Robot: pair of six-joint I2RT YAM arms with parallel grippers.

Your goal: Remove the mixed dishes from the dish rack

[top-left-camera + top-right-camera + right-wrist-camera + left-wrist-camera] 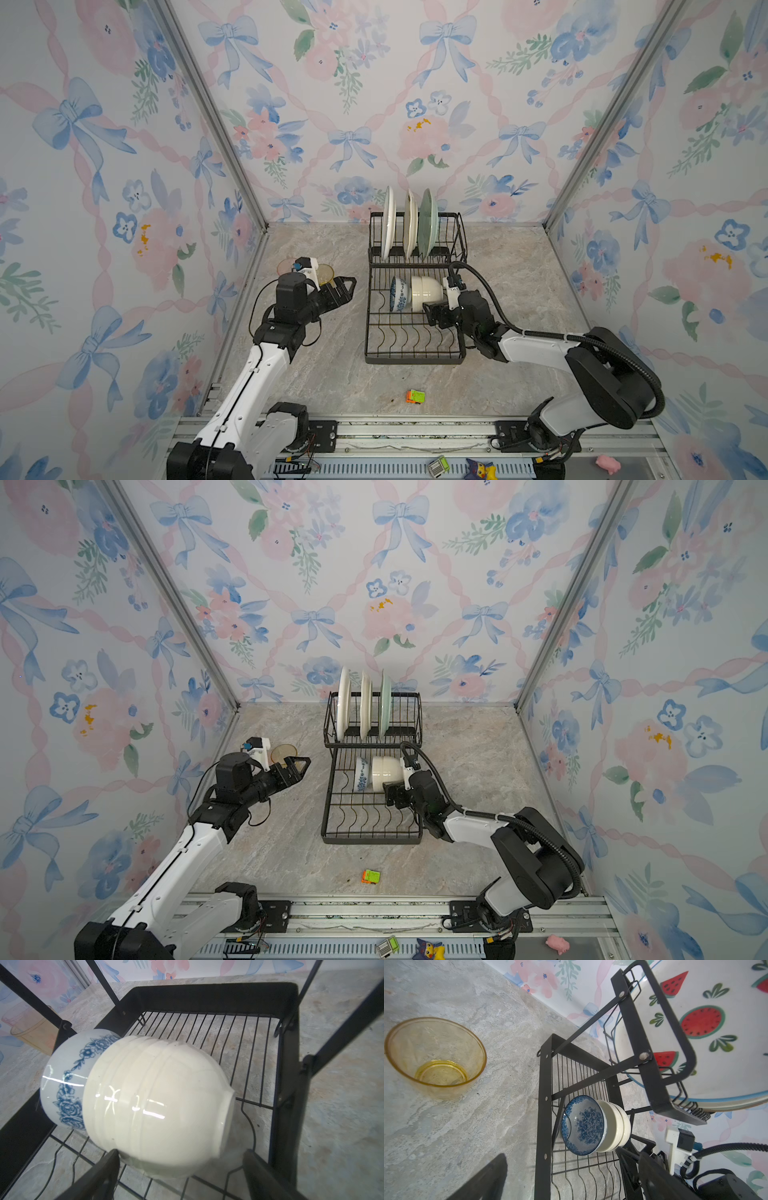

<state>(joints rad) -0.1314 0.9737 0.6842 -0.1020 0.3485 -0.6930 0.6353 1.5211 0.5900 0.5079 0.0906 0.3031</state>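
While the right gripper (180, 1152) stands wide open, its fingers astride the white bowl (158, 1095) without clamping it, the left gripper (344, 286) hangs fully open and empty above the table (324, 374), near the amber tumbler (436, 1057). The white bowl and the blue-patterned bowl (399, 294) lie on their sides, touching, on the lower tray of the dish rack (374, 332). 3 plates (410, 226) stand upright in its upper basket.
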